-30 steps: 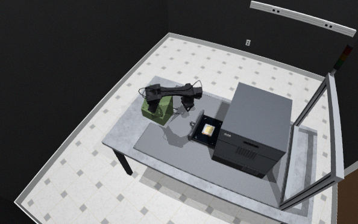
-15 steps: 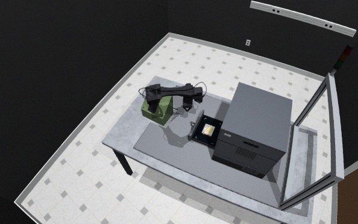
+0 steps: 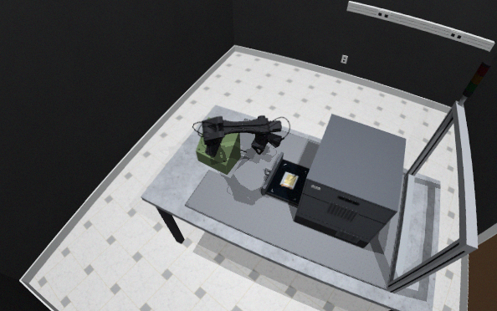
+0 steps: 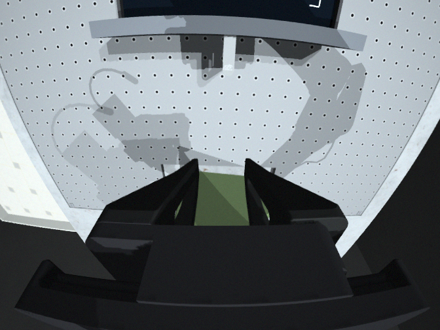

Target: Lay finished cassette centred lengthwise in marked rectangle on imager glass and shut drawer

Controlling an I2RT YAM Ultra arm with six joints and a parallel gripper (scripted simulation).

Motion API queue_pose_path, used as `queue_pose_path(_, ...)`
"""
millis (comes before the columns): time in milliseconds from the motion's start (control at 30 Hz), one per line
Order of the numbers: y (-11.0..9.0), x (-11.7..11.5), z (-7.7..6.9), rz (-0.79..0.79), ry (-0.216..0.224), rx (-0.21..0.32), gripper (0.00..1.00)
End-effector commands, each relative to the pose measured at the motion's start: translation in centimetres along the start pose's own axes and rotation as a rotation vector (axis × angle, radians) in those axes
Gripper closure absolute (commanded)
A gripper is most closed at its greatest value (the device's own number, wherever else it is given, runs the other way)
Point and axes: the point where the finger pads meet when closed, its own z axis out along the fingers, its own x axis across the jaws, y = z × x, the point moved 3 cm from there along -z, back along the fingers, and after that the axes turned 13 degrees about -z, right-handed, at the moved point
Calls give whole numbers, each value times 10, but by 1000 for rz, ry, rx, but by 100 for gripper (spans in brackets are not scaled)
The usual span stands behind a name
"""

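Note:
The finished cassette (image 3: 289,180), pale yellow, lies on the dark glass (image 3: 302,175) in the open drawer of the grey gel imager IM (image 3: 356,163). In the wrist view the cassette is out of sight. Only the drawer's grey front panel (image 4: 227,28) (image 3: 272,173), its small handle (image 4: 229,53), a strip of glass (image 4: 227,6) and one white corner mark (image 4: 315,4) show at the top. My gripper (image 4: 221,165) (image 3: 258,148) hangs above the perforated mat, a short way in front of the drawer front. Its fingers are narrowed, with a small gap and nothing between them.
The arm's green base (image 3: 222,152) (image 4: 220,198) stands at the table's left, behind the fingers in the wrist view. The perforated mat (image 4: 248,106) lies between the base and the drawer. A metal frame (image 3: 460,175) stands at the table's right end.

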Motion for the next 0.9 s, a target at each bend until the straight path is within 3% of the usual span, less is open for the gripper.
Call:
queue_pose_path(0, 0, -5, 7, 48, -19, -72, 65)
queue_pose_path(67, 1, -6, 16, 49, -37, -136, 65)
queue_pose_path(133, 1, -6, 16, 49, -37, -136, 65)
queue_pose_path(267, 3, -8, 36, 50, -70, -259, 65)
queue_pose_path(567, 13, -9, 86, 25, -73, -231, 65)
queue_pose_path(867, 23, -12, 70, 45, -66, -284, 65)
